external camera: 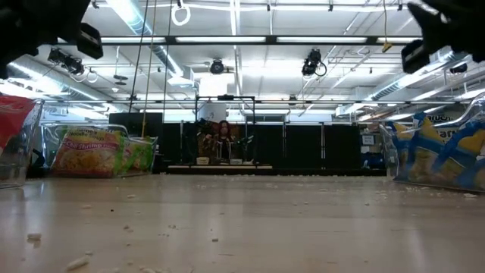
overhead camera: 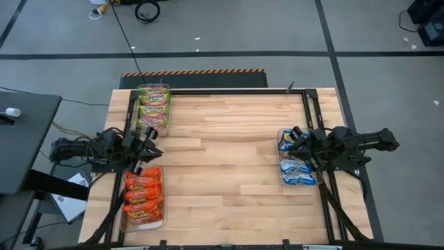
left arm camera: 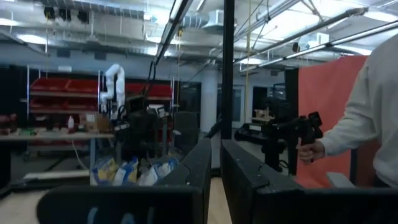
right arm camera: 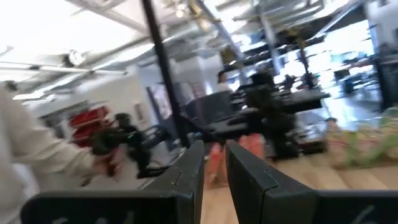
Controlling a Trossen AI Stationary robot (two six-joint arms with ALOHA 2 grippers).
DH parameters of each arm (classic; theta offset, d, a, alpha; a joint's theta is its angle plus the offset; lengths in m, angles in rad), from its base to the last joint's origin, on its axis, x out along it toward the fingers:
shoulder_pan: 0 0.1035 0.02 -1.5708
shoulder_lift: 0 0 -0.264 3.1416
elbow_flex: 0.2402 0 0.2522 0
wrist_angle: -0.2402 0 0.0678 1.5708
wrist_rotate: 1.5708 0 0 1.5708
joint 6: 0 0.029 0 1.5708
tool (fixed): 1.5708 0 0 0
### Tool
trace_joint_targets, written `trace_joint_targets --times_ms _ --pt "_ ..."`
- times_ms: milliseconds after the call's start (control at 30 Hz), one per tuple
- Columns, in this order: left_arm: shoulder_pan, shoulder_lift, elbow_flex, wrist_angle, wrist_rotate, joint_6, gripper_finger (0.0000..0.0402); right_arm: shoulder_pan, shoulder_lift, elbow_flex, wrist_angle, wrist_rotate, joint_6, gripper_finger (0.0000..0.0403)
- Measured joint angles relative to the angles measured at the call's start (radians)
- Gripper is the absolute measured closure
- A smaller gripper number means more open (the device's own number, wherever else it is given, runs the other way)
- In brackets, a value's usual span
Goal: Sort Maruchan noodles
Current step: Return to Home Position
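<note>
The Maruchan noodles lie sorted in three clear bins. Green-pink-yellow packets fill the far-left bin, orange-red packets the near-left bin, and blue-white packets the right bin. My left gripper hovers between the two left bins, shut and holding nothing. My right gripper hovers over the far end of the blue bin, slightly open and holding nothing. Both are raised off the table and point level toward each other.
The wooden table is bare between the bins, apart from crumbs near its front edge. A black frame runs along the far and right sides. A person stands at the near side of the table, with a sleeve and a hand holding a controller.
</note>
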Motion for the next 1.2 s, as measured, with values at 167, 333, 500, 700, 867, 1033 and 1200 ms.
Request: trace_joint_targets --times_ms 167,333,500,700,867,1033,1200 --pt "0.0 0.0 0.0 -0.075 0.0 -0.034 0.0361 -0.031 0.001 -0.024 -0.026 0.025 -0.013 0.0332" --pt "0.0 0.0 0.0 -0.12 -0.003 -0.004 0.0361 -0.106 0.0 -0.023 -0.068 -0.032 0.003 0.0332" --pt "0.0 0.0 0.0 -0.174 0.005 0.013 0.0361 -0.21 0.0 -0.023 -0.12 -0.08 -0.008 0.0332" --pt "0.0 0.001 0.0 -0.314 0.006 -0.035 0.0361 -0.236 0.042 -0.023 -0.232 0.195 -0.114 0.0332" --pt "0.0 0.007 0.0 -0.283 0.0 -0.03 0.0361 -0.237 0.058 -0.023 -0.211 0.324 -0.135 0.0332" --pt "0.0 0.007 -0.001 -0.281 -0.003 -0.031 0.0361 -0.237 0.058 -0.023 -0.209 0.312 -0.135 0.0332" --pt "0.0 0.007 -0.001 -0.279 -0.003 -0.031 0.0361 -0.237 0.058 -0.023 -0.207 0.311 -0.135 0.0332"
